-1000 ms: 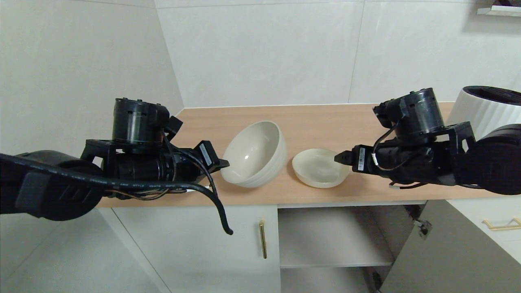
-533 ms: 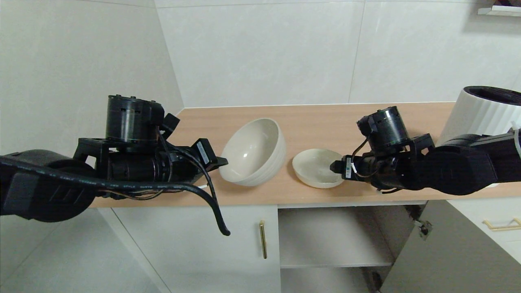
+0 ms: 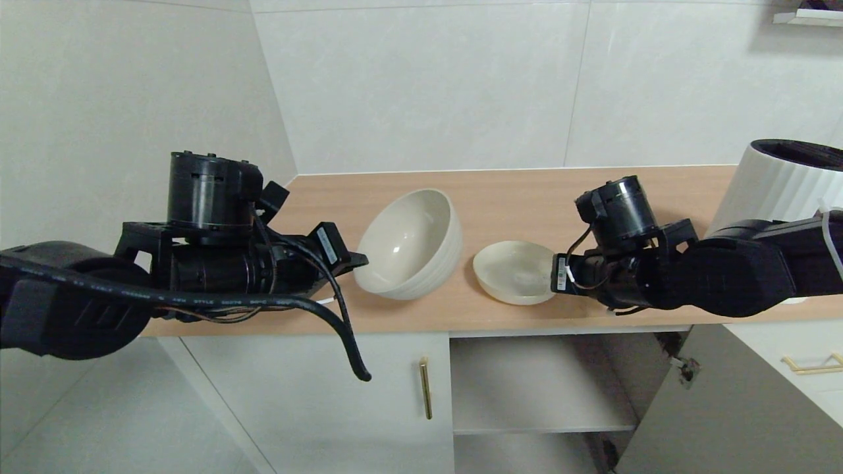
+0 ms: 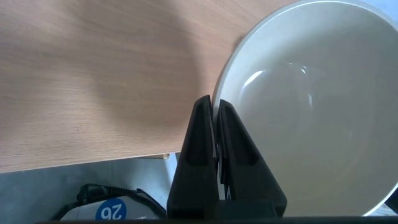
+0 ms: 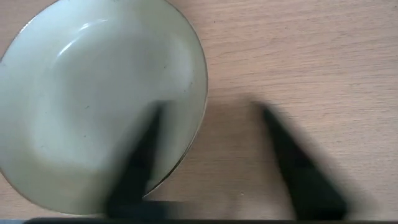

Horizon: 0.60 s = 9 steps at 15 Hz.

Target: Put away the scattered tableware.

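A large cream bowl [image 3: 408, 243] hangs tilted over the wooden counter [image 3: 514, 197], mouth turned toward the left arm. My left gripper [image 3: 359, 260] is shut on its near rim; the left wrist view shows the two fingers [image 4: 202, 134] pinching the rim of the large bowl [image 4: 305, 106]. A small, shallow cream bowl [image 3: 517, 271] sits on the counter to its right. My right gripper [image 3: 553, 273] is open at the small bowl's right edge. In the right wrist view one finger [image 5: 140, 162] is over the small bowl [image 5: 93, 106] and the other over bare wood, on either side of the rim.
A tall white ribbed container [image 3: 784, 178] stands at the counter's right end, behind the right arm. Below the counter a cabinet stands open with a shelf [image 3: 533, 428], its door [image 3: 691, 408] swung out to the right. A closed door with a brass handle [image 3: 425, 388] is on the left.
The right arm has dropped lower and its gripper has come down to the small bowl's right rim. The left gripper has raised the large bowl slightly.
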Tool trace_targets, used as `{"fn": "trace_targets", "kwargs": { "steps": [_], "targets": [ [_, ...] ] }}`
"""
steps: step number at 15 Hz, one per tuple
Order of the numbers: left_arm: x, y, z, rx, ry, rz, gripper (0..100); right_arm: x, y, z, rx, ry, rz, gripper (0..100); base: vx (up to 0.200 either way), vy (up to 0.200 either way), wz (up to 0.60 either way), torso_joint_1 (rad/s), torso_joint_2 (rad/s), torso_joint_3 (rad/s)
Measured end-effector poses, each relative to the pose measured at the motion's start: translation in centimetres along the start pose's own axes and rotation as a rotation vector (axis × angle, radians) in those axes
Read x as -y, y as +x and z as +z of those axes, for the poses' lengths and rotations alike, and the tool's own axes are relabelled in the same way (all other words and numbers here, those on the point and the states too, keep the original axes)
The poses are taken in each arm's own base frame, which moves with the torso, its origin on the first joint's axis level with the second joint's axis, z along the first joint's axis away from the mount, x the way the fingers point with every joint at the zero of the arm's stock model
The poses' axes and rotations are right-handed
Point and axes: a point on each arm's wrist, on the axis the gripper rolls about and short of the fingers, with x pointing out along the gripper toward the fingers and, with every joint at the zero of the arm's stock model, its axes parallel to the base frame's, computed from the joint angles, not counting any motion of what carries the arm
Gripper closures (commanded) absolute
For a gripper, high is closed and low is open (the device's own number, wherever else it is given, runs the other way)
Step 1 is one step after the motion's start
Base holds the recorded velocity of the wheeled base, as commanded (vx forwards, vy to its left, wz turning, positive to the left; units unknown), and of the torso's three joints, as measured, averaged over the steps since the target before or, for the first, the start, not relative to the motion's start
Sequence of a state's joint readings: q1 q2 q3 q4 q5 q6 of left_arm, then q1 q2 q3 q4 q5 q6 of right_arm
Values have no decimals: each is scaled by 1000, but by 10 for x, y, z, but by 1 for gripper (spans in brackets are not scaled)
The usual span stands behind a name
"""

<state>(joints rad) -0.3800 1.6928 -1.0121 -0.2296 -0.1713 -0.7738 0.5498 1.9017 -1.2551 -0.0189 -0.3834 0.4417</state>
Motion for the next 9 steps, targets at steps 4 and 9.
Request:
{"fn": "trace_targets", "kwargs": {
  "steps": [4, 9],
  "targets": [
    [0, -1, 0, 1, 0, -1, 100, 0, -2, 0, 1, 2, 2, 100, 0, 0, 0, 0, 0, 0],
    [-1, -14, -4, 1, 2, 0, 100, 9, -22, 0, -7, -3, 27, 100, 0, 0, 0, 0, 0, 0]
  ]
}}
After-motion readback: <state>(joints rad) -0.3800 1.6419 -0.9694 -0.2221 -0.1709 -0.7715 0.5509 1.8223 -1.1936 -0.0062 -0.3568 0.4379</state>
